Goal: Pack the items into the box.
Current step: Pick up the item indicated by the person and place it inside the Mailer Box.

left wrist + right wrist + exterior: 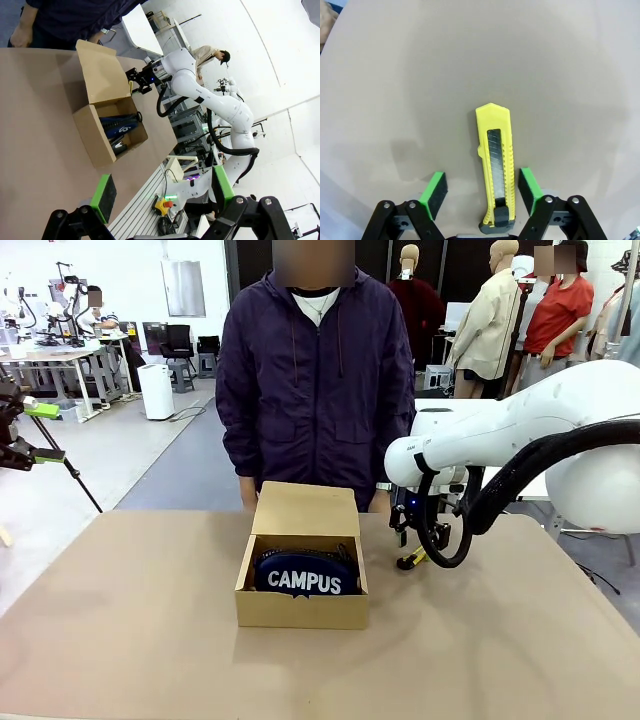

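From across the table (130,640), the cardboard box (300,612) sits in the middle with its lid flap standing up at the far side, well to the side of both sets of jaws. The navy pouch (305,578) marked CAMPUS lies inside it. A person (315,370) stands right behind the box. The right gripper (413,548) points down at the tabletop past the box's right wall, and the yellow utility knife (411,560) shows just beneath its fingers. At the far left edge the left gripper (45,432) hangs above the table, pads spread wide with nothing between them.

The left wrist camera confirms it: the left gripper (162,194) is fully spread and empty. The box (92,145) lies well ahead of the jaws, with the pouch (117,125) inside. A darker shape (120,146) sits beside the pouch, perhaps another item, though I can't make it out. Beyond the box, the right gripper (137,82) is down at the tabletop.

From the right wrist camera, the knife (495,170) lies flat on the table between the right gripper's (482,190) pads, running lengthwise away from the palm. The jaws straddle it, partly spread. A sliver of table shows on each side, so neither pad touches it, and the knife lies nearer one pad (530,182) than the other.
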Robot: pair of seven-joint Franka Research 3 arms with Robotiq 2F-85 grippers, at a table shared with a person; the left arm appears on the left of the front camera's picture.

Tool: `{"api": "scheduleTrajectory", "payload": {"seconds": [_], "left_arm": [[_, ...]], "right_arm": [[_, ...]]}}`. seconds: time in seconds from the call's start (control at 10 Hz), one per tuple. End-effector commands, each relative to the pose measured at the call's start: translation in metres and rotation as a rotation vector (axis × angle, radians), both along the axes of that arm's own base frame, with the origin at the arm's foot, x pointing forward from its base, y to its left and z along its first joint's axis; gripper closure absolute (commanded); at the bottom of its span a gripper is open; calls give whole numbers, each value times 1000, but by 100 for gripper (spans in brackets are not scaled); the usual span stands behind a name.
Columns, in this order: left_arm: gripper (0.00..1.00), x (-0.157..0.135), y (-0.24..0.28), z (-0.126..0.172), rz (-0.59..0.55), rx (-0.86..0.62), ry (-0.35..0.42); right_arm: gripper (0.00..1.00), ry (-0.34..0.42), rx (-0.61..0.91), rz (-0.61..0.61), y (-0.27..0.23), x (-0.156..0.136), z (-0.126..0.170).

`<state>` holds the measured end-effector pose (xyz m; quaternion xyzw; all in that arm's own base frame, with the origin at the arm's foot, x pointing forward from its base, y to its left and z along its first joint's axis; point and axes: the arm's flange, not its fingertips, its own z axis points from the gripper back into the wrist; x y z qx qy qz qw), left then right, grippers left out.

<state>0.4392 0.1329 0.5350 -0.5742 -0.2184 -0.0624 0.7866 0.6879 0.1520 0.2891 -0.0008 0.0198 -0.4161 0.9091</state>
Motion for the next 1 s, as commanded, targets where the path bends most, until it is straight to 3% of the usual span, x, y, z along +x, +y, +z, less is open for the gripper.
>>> {"api": "scheduleTrajectory", "payload": {"seconds": [0.0,0.9], "left_arm": [[0,-1,-1,3,-1,4,12],[0,-1,-1,3,-1,4,12]], "right_arm": [[100,22,-19,19,-7,-8,-8],[100,66,-31,29,-8,-4,-9]]}}
